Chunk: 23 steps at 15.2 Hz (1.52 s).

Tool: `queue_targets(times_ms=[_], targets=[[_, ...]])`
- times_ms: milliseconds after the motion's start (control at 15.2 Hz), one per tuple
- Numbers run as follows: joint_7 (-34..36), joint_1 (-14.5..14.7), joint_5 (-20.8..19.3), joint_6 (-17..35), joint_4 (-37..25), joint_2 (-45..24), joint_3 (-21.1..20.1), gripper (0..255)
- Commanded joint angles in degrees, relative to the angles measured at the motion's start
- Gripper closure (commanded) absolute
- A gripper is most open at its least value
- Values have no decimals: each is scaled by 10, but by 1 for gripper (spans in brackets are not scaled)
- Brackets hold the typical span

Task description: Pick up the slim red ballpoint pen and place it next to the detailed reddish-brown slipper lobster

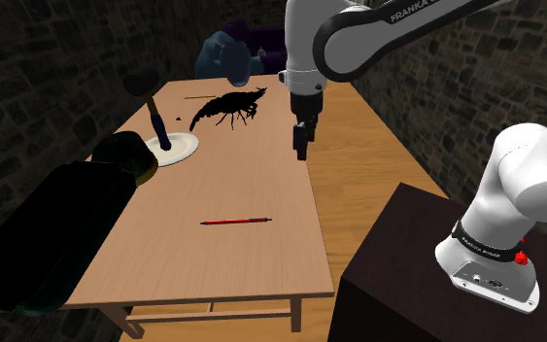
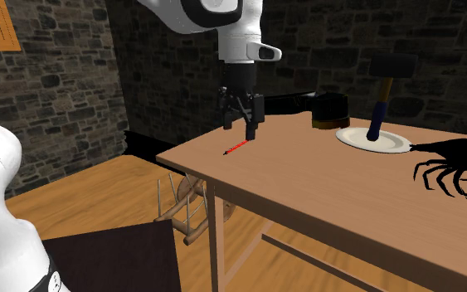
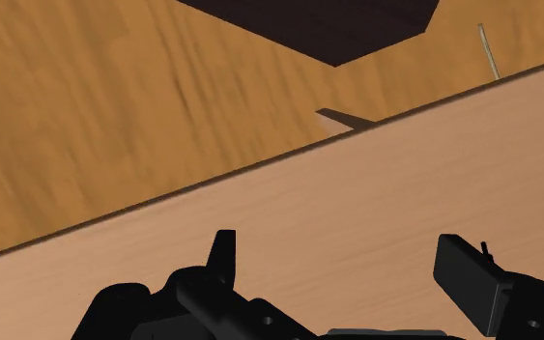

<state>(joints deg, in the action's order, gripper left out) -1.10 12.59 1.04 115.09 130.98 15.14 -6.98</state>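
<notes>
A slim red pen [image 1: 235,222] lies flat on the wooden table [image 1: 261,272], toward its near end; in the second exterior view the pen [image 2: 236,149] rests close to the table's corner. The slipper lobster [image 1: 227,105] looks dark, almost black, and sits at the far end of the table; the lobster [image 2: 455,170] is at the second exterior view's right edge. My gripper [image 1: 301,146] hangs open and empty above the table's edge on the shoulder view's right, between pen and lobster. The gripper [image 2: 241,124] and its fingers [image 3: 223,256] hold nothing.
A white plate [image 1: 186,149] bearing a hammer [image 1: 154,97] stands beside the lobster. A big dark bottle [image 1: 67,223] lies along the shoulder view's left table edge. A blue-grey object [image 1: 224,53] sits behind the table. The dark stand [image 1: 407,272] is at lower right.
</notes>
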Motion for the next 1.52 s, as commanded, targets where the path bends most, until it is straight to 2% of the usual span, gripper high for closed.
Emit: queue_targets(times_ms=[0,792,1320,1452], targets=[[-8,12,3,16,-14,-32,-11,0],[-43,79,-6,79,-109,-204,-79,0],[-37,83,-15,135,-84,-237,-80,0],[-37,83,-15,135,-84,-237,-80,0]])
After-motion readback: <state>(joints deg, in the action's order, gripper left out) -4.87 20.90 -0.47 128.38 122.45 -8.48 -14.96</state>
